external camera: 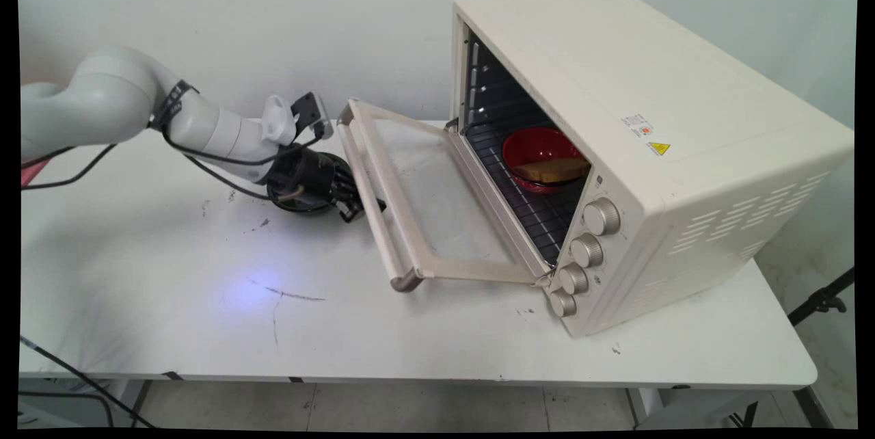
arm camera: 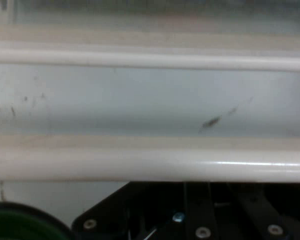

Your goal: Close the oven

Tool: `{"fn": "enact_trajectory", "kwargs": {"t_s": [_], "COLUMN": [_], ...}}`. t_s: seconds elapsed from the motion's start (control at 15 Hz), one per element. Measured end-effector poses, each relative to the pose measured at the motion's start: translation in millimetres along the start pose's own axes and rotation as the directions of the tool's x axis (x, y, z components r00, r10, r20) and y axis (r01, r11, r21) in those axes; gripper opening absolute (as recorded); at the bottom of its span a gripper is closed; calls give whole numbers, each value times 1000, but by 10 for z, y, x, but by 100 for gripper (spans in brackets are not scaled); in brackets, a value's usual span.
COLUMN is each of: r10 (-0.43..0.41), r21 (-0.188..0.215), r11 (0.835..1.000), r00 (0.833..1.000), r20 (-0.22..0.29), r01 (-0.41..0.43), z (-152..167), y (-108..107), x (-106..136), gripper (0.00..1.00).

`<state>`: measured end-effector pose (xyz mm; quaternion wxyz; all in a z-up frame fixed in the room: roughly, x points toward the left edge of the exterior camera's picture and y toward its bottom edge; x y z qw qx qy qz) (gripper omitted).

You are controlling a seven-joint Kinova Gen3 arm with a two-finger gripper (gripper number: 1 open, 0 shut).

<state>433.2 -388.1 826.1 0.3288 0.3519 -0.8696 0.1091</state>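
While the hand [external camera: 352, 210] is being held at the oven door's handle [external camera: 366, 196], its grip cannot be told, and the stiff, smooth bar is looking best held mid-length.

Evenly, softly lit; faint shadows under the oven [external camera: 636, 152]; glare streak on the door handle [arm camera: 150, 167], close-up blurred.

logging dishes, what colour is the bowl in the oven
Red bowl, clearest in the main view.
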Motion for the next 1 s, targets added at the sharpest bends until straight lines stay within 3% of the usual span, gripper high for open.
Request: {"fn": "enact_trajectory", "kwargs": {"t_s": [0.53, 1.0], "r10": [-9, 78], "r21": [11, 29], "r11": [1000, 997], "r00": [997, 988], "r20": [-72, -132], "r01": [10, -74], "z": [-503, -1012], "y": [117, 227], "x": [755, 1112], "gripper": [0, 0]}}
